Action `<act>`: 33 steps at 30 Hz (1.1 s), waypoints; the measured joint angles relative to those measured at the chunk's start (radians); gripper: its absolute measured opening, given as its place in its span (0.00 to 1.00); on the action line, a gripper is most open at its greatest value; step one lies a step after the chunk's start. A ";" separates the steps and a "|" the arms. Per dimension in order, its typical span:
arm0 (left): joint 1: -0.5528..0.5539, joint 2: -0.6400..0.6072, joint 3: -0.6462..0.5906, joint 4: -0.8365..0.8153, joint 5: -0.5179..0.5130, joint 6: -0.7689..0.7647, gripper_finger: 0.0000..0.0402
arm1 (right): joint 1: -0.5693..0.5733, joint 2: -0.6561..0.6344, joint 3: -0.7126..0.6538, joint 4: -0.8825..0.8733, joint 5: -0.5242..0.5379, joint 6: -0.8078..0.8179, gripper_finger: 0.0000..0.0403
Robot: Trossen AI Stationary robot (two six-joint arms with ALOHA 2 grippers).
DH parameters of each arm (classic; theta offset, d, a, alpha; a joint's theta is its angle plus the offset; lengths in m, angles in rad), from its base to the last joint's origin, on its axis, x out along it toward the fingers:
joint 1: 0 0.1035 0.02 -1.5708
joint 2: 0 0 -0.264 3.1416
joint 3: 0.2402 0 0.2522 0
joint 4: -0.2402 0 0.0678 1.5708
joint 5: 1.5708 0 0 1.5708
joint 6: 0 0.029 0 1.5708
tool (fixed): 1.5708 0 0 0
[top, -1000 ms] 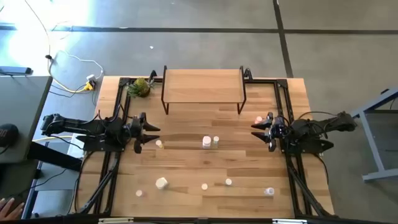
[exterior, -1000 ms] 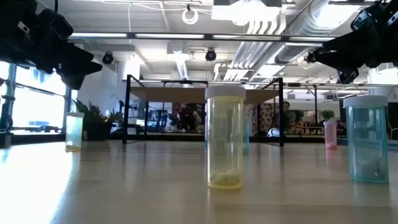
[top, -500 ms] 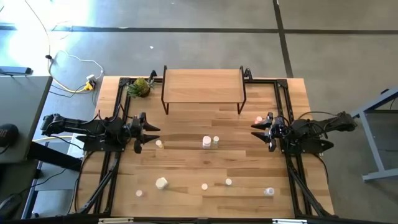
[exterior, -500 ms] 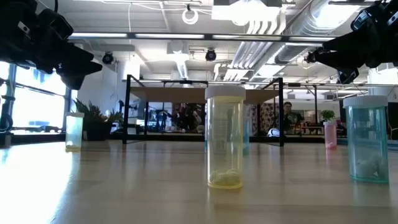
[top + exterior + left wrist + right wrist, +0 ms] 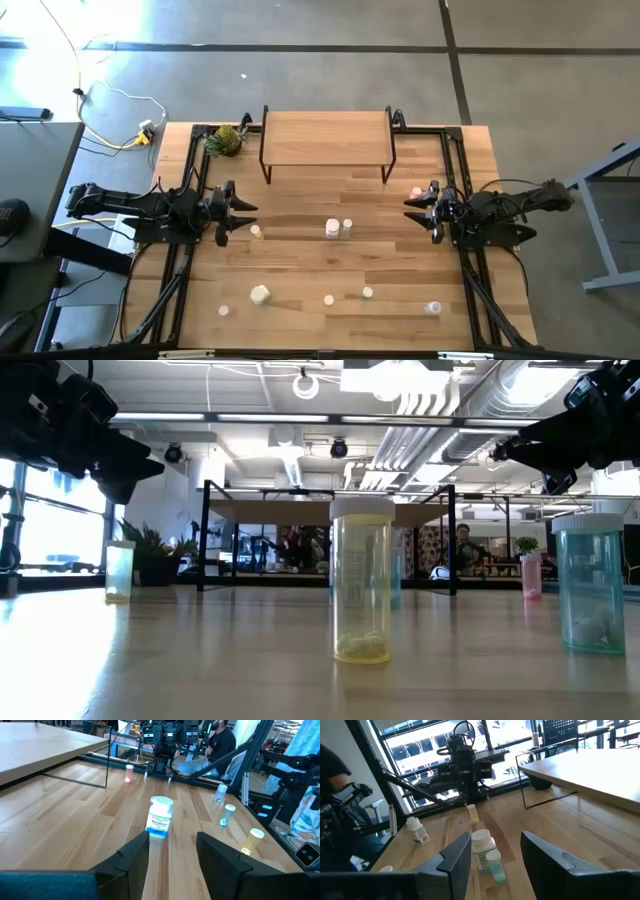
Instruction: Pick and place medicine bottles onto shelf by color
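Note:
Several small medicine bottles stand on their bases on the tabletop: a white one (image 5: 332,229) with a small one (image 5: 348,226) beside it at the middle, a pale one (image 5: 256,232) by my left gripper, a pink one (image 5: 416,192) by my right gripper, and others (image 5: 260,294) (image 5: 367,293) (image 5: 432,308) nearer the front edge. The shelf (image 5: 327,138) stands on dark legs at the far middle, its top bare. My left gripper (image 5: 246,213) is open at the table's left, my right gripper (image 5: 408,207) open at the right; both hover empty. The white labelled bottle (image 5: 160,817) (image 5: 481,848) shows ahead of each.
A green leafy object (image 5: 227,140) lies at the shelf's left end. Dark metal rails (image 5: 190,180) (image 5: 455,160) run along both table sides. In the low view a pale yellow bottle (image 5: 361,580) and a blue one (image 5: 594,582) stand close. A person sits beyond the table (image 5: 220,742).

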 joint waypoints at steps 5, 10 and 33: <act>0.000 0.000 0.000 0.000 0.000 0.000 0.38 | 0.000 0.000 0.000 0.000 0.000 0.000 0.40; 0.000 0.000 0.000 0.000 0.000 0.000 0.38 | 0.000 0.000 0.000 0.000 0.000 0.001 0.40; 0.000 0.010 0.000 0.005 -0.026 -0.120 0.38 | 0.000 0.000 0.000 0.000 0.000 0.001 0.40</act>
